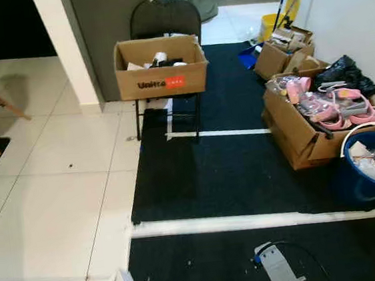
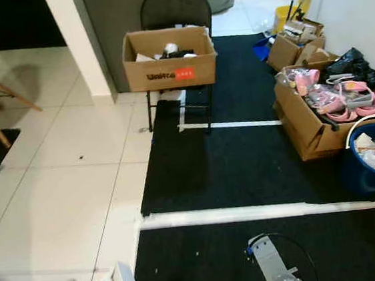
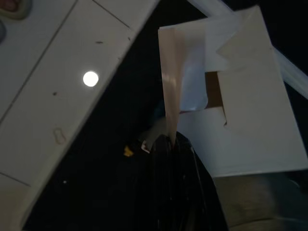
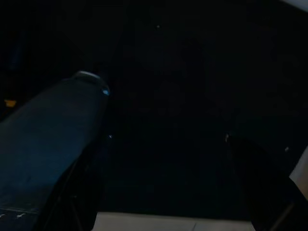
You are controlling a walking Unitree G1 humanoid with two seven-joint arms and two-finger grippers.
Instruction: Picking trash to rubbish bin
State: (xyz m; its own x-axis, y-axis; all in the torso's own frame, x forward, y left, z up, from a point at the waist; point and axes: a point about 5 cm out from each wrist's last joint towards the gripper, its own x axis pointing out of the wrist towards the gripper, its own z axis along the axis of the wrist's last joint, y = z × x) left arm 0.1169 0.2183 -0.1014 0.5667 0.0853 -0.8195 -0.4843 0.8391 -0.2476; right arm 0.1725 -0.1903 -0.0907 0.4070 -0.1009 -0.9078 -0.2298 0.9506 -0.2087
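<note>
The trash, a white folded carton (image 3: 240, 96), is pinched by one thin flap in the left gripper (image 3: 171, 144), whose fingers are closed on it; it hangs low at the robot's left side, its long axis running away from the fingertips. The blue bin (image 1: 371, 168), already holding white scraps, stands at about two o'clock from the robot, across the black mat (image 1: 231, 169) and against the wall. The carrying arm is therefore the farther one from the bin. The right gripper (image 4: 163, 144) hangs idle over the mat, fingers spread apart and empty. A cardboard box on a chair (image 1: 161, 66) sits at twelve o'clock.
</note>
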